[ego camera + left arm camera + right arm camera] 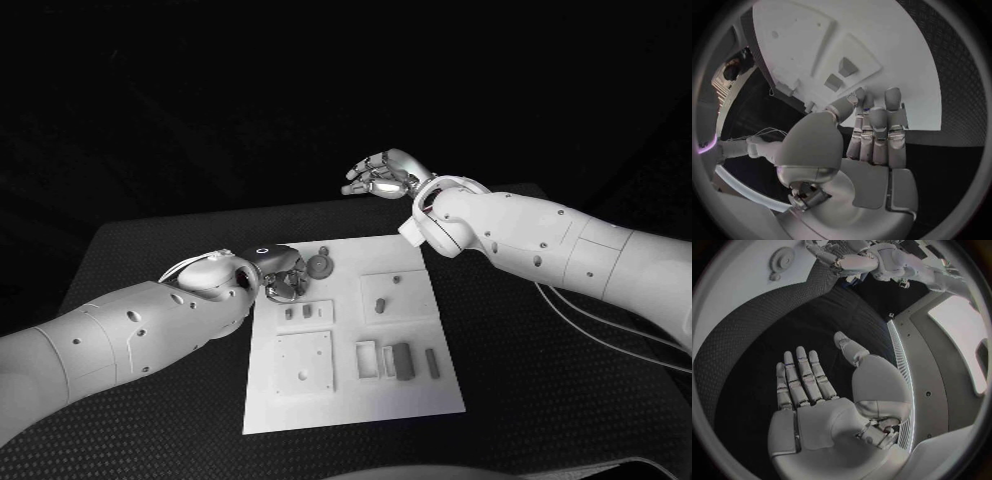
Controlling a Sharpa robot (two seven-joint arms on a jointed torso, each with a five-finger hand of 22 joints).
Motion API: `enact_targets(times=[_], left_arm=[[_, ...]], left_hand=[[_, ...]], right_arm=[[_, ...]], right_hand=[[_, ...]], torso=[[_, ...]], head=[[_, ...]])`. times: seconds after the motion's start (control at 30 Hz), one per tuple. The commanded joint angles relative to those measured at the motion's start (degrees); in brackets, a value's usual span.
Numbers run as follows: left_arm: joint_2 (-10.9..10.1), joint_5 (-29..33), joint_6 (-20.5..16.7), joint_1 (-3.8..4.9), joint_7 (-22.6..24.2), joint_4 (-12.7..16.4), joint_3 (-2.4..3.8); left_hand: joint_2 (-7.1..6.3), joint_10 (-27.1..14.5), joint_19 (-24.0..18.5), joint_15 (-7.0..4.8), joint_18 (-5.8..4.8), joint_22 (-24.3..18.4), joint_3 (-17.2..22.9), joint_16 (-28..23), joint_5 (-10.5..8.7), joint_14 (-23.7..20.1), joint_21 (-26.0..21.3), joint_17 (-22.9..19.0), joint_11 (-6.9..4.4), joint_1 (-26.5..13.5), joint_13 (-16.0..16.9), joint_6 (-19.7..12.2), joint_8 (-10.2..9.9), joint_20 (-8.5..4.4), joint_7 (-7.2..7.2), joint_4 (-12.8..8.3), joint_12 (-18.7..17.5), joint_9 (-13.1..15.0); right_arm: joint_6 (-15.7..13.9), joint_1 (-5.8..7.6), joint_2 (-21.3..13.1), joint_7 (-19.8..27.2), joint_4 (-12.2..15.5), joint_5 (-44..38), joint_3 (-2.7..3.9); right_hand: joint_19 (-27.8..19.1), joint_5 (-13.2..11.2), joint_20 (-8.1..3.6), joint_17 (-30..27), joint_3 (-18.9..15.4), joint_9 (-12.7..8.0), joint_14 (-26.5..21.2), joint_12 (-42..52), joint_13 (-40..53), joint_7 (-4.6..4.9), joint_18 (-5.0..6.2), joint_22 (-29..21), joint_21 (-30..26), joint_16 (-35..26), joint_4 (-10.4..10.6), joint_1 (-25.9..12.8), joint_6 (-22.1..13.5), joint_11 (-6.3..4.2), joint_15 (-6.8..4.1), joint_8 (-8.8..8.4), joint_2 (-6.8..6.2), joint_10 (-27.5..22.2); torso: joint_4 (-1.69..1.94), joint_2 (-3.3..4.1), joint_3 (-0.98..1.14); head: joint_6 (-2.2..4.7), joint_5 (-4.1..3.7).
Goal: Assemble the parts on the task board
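The white task board (418, 395) lies in the middle of the black table. Small grey parts sit on it: a gear (320, 265) near its far left corner, a peg (381, 305), and several blocks (401, 360). My left hand (281, 272) hovers at the board's far left corner, just beside the gear. In the left wrist view its fingers (876, 130) are curled, reaching over the board's edge (879, 40) near two small blocks (842, 72), and hold nothing. My right hand (382, 175) is raised beyond the board's far edge, with palm and fingers (801, 380) spread and nothing in them.
Black textured table (548, 400) surrounds the board on every side. White cables (606, 335) hang from the right arm over the table's right part. The right wrist view shows the gear (784, 259) and my left hand (848, 262) far off.
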Motion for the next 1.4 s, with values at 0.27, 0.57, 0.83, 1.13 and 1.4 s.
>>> enact_targets(times=[0.27, 0.57, 0.83, 1.13, 1.4], left_arm=[[-0.1, -1.6, 0.1, -0.91, 0.5, -0.3, -0.62], [-0.3, -0.4, -1.0, -0.91, 0.9, -0.2, -0.62], [-0.4, -0.2, -1.6, -0.91, 0.1, -0.3, -0.62], [-0.6, -0.1, -2.2, -0.91, -0.7, -0.3, -0.62], [-0.8, -0.1, -2.7, -0.91, -0.8, -0.5, -0.60]], left_hand=[[0.16, 0.6, 0.3, -0.12, 2.49, 1.0, 0.3, 0.2, 0.07, 0.5, 0.2, 0.2, 0.01, 0.0, 0.1, 0.8, 0.3, -0.40, -0.04, 0.0, -0.3, 0.0], [-0.50, -0.1, 0.1, 0.11, 2.40, 1.1, 0.3, 0.0, 0.25, 0.3, 0.0, 0.2, 0.27, 0.0, -0.1, -0.1, -0.2, -0.36, 0.32, 0.0, -1.0, -0.3], [-3.53, -0.9, -0.2, 0.51, 2.56, 1.2, -0.3, 0.0, 0.51, -0.1, -0.2, 0.4, 0.68, 1.4, 0.0, -2.7, -1.6, -0.03, 1.37, -0.1, -1.9, -1.0], [-4.99, -2.0, -0.8, 1.07, 2.79, 1.1, -1.4, -0.2, 0.48, -0.7, -0.5, 0.5, 1.26, 2.4, 0.2, -6.2, -3.2, 0.52, 2.83, -0.1, -2.8, -1.8], [-5.22, -2.3, -0.8, 1.22, 2.91, 1.1, -1.8, -0.2, 0.30, -0.7, -0.6, 0.5, 1.41, 2.7, 0.3, -7.8, -3.8, 0.66, 3.14, -0.1, -3.1, -2.2]], right_arm=[[0.9, -0.02, -0.1, 0.5, 0.0, -0.1, 0.02], [0.7, -0.02, -0.1, 0.5, 0.0, -0.1, 0.01], [0.8, -0.03, -0.2, 0.4, 0.0, -0.1, 0.01], [0.9, -0.03, -0.2, 0.1, 0.0, -0.2, 0.01], [0.9, -0.04, -0.2, 0.1, -0.1, -0.2, 0.01]], right_hand=[[0.4, -0.1, -0.03, -0.1, -0.1, -0.1, -0.3, -0.4, -0.1, 2.45, -0.23, 0.1, -0.3, 0.0, -0.1, -0.1, -0.3, 0.03, 0.07, 0.35, 0.43, 0.5], [0.4, -0.1, -0.02, -0.1, -0.1, -0.1, -0.3, -0.4, -0.1, 2.46, -0.22, 0.1, -0.3, -0.1, -0.1, -0.2, -0.3, 0.04, 0.07, 0.35, 0.41, 0.5], [0.4, -0.1, -0.01, -0.1, -0.1, -0.1, -0.3, -0.4, -0.1, 2.47, -0.22, 0.1, -0.4, -0.1, -0.1, -0.2, -0.3, 0.04, 0.08, 0.35, 0.36, 0.5], [0.3, -0.1, 0.00, -0.1, -0.2, -0.2, -0.4, -0.5, -0.2, 2.52, -0.23, 0.2, -0.4, -0.1, -0.2, -0.2, -0.4, 0.08, 0.09, 0.30, 0.23, 0.4], [0.3, -0.1, 0.01, -0.1, -0.2, -0.2, -0.5, -0.5, -0.3, 2.54, -0.23, 0.2, -0.5, -0.1, -0.2, -0.2, -0.5, 0.10, 0.11, 0.28, 0.20, 0.4]], torso=[[0.10, -0.01, -0.03], [0.02, 0.01, 0.00], [0.05, 0.00, 0.03], [-0.01, 0.00, 0.05], [-0.01, 0.01, 0.03]], head=[[-0.07, -0.25], [0.03, -0.16], [-0.04, -0.24], [0.05, -0.27], [0.06, -0.41]])
